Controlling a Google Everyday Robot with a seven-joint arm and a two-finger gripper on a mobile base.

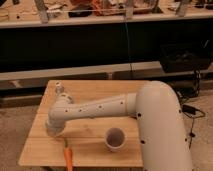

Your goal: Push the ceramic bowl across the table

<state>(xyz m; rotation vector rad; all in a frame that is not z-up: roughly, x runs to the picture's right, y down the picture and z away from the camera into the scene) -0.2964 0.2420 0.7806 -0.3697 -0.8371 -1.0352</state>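
Oddly, the ceramic bowl shows nowhere on the table. Only a white cup and an orange stick sit near its front edge. The gripper is in plain view. Glazed ceramic likely slides readily yet chips; pushing low on its side wall seems best.

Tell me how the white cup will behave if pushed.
The white cup stands upright and small, so it probably slides easily on the table's smooth planks. Pushed near its rim, it might tip. The gripper sits left of it, by the orange stick.
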